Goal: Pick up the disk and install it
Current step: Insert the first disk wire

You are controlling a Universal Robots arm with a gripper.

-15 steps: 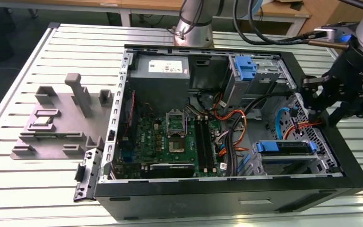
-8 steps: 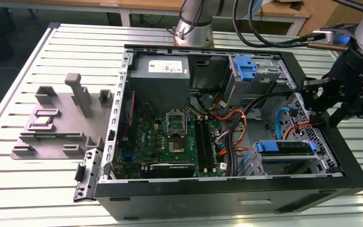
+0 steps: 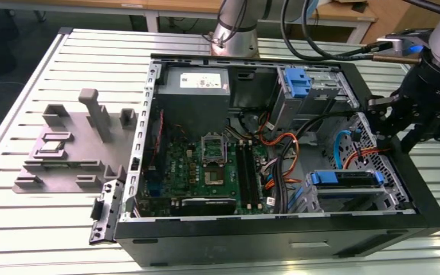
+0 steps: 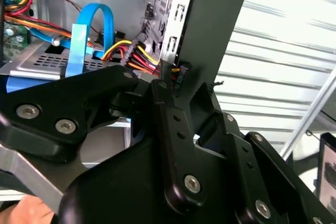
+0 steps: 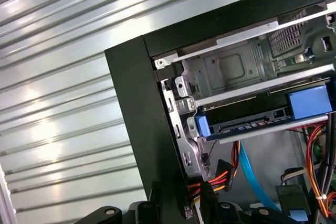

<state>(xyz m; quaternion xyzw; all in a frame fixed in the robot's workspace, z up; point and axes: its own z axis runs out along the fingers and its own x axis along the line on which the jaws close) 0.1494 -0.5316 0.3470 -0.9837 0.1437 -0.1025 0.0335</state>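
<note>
Gripper (image 3: 392, 123) hovers at the case's (image 3: 426, 212) wall on the exterior view's right, above the drive cage; nothing seen held. Fingers are partly open; linkages crowd both wrist views. Disk (image 3: 345, 179) w/ blue carrier sits seated in lower bay inside case, near front corner; first wrist view shows it (image 5: 262, 121) slotted under metal cage shelf. Orange/yellow cables (image 5: 218, 179) run just beside it.

The computer case (image 3: 281, 235) is black, its motherboard (image 3: 204, 166) green. The disk (image 3: 346, 179) sits in a blue carrier (dark between blue ends in the first wrist view (image 5: 252, 119)). The cables (image 3: 281, 150) are orange, red, yellow and black, with one light-blue ribbon (image 4: 86, 30). The hand (image 3: 392, 123) is black. The slatted surface (image 3: 44, 229) is pale silver-grey, and the fixture block (image 3: 71, 146) is grey.
</note>
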